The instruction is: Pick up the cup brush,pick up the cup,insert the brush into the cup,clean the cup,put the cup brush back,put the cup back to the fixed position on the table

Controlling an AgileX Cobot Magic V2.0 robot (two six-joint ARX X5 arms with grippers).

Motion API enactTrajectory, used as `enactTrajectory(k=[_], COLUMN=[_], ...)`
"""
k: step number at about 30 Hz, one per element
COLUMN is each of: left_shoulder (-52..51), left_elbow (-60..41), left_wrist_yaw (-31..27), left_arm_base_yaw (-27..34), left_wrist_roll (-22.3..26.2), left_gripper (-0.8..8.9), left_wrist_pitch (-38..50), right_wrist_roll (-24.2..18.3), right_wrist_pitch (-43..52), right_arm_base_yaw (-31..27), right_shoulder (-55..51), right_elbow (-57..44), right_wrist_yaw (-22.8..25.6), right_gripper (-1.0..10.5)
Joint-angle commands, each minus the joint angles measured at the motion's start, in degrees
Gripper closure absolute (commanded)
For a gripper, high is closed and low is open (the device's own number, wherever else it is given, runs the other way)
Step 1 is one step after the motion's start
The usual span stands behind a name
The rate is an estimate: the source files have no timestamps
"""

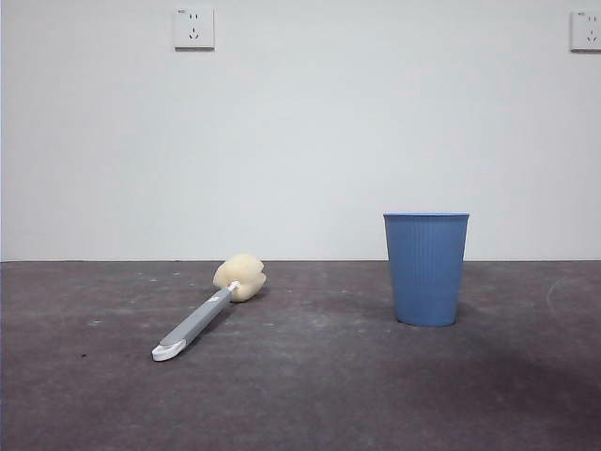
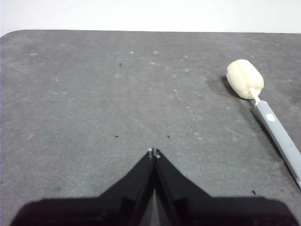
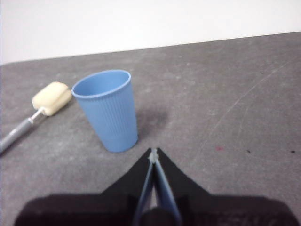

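The cup brush [image 1: 211, 305] lies flat on the table [image 1: 310, 395], left of centre, sponge head toward the wall and white tip toward the front. The blue ribbed cup [image 1: 426, 269] stands upright to its right, apart from it. My left gripper [image 2: 154, 151] is shut and empty above bare table, with the brush [image 2: 263, 110] off to one side of it. My right gripper [image 3: 153, 151] is shut and empty, close to the cup [image 3: 109, 110] but apart from it; the brush head [image 3: 51, 98] shows beyond the cup. Neither arm shows in the front view.
A plain white wall with two sockets [image 1: 193, 28] stands behind the table's far edge. The table's rounded far corner [image 2: 19, 34] shows in the left wrist view.
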Motion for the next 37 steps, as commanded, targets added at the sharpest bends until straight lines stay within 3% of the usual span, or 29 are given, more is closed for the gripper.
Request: enactTrajectory(k=[1, 7, 11, 17, 22, 30, 37], left_shoulder=[-0.17, -0.15, 0.04, 3.82, 9.40, 18.56, 23.98], left_elbow=[-0.63, 2.56, 7.69, 16.98, 25.51, 36.39, 42.42], left_wrist_yaw=[1.66, 6.14, 6.14, 9.92, 14.75, 25.07, 32.04], left_arm_base_yaw=[0.15, 0.13, 0.13, 0.13, 0.13, 0.13, 0.00], left_wrist_roll=[-3.41, -9.68, -10.86, -10.80, -8.90, -0.28, 6.49], left_gripper=[8.19, 8.21, 8.21, 8.21, 8.21, 8.21, 8.21], left_wrist_pitch=[0.39, 0.09, -3.26, -10.27, -17.75, -31.28, -43.15], right_wrist_roll=[3.69, 10.23, 10.27, 9.33, 5.57, -5.97, -12.55], right_wrist_pitch=[1.44, 1.38, 0.52, -4.59, -14.86, -35.71, -51.15], right_arm_base_yaw=[-0.02, -0.02, 0.02, 0.04, 0.09, 0.09, 0.37], right_shoulder=[-0.17, -0.11, 1.05, 6.23, 13.55, 25.88, 33.79], right_elbow=[-0.57, 2.62, 6.88, 16.09, 26.03, 41.81, 51.08], right_wrist_yaw=[-0.04, -0.09, -0.17, -4.66, -10.36, -19.80, -21.14], right_gripper=[9.5, 9.6, 9.6, 9.6, 9.6, 9.6, 9.6])
